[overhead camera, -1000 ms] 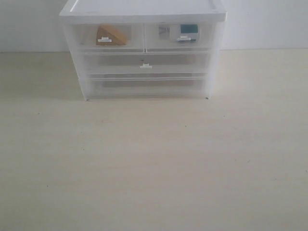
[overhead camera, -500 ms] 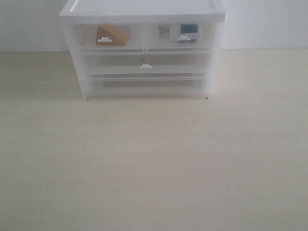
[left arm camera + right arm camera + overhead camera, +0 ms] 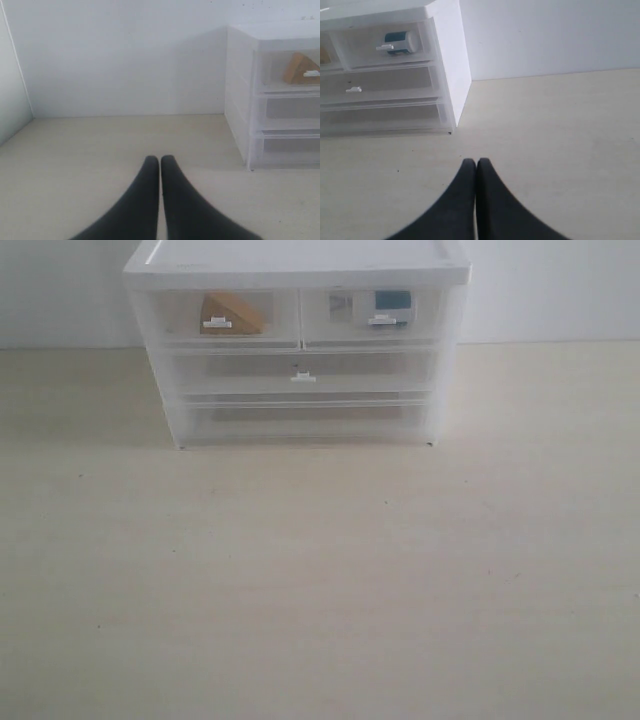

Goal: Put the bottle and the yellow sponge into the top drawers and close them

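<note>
The yellow sponge (image 3: 232,312) lies inside the left top drawer (image 3: 218,318), and the bottle (image 3: 390,303) lies inside the right top drawer (image 3: 372,316). Both top drawers sit flush with the front of the white unit. In the left wrist view the sponge (image 3: 300,68) shows through the drawer wall; in the right wrist view the bottle (image 3: 399,42) lies on its side behind its handle tab. My left gripper (image 3: 160,159) is shut and empty, well back from the unit. My right gripper (image 3: 476,161) is also shut and empty. Neither gripper appears in the exterior view.
The white drawer unit (image 3: 298,265) stands at the back against the wall, with two full-width drawers (image 3: 303,370) below the top ones. The pale wooden table (image 3: 320,580) stretches in front of it. A side wall (image 3: 12,85) rises beside the left arm.
</note>
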Robot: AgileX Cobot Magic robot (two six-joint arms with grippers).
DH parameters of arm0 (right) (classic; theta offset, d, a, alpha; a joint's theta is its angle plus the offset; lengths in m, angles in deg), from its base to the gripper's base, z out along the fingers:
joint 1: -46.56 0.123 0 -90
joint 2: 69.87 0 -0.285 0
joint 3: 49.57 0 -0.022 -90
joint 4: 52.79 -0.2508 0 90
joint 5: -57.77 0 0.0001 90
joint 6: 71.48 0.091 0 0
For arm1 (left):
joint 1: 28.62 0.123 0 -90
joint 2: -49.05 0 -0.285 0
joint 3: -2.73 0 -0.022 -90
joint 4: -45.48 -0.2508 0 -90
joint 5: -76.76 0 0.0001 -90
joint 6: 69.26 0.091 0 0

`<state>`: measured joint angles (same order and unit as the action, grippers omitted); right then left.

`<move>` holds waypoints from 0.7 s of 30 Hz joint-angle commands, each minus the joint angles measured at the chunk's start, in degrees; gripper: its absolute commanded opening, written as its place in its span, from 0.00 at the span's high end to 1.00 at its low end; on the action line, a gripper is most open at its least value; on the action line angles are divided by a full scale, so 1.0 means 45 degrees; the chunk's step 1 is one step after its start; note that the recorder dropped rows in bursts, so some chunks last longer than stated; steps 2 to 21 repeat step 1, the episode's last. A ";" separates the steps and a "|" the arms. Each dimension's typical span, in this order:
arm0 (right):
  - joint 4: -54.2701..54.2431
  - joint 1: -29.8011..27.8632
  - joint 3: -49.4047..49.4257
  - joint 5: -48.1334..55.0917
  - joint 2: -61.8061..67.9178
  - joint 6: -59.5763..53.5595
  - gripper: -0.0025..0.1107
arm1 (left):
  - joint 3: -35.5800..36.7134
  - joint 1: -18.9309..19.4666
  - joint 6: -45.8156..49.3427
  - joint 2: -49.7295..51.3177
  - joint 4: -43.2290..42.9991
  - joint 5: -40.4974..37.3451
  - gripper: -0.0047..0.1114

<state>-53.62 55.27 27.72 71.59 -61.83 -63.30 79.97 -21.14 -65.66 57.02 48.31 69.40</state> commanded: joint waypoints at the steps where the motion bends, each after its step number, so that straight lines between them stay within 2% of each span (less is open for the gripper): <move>1: -0.0017 -0.0042 -0.0015 0.0025 -0.0057 0.0058 0.98 | -0.0007 0.0039 -0.0015 -0.0041 0.0030 0.0004 0.93; 21: -0.0017 -0.0042 -0.0015 0.0025 -0.0057 0.0058 0.98 | -0.0007 0.0039 -0.0015 -0.0041 0.0030 0.0004 0.93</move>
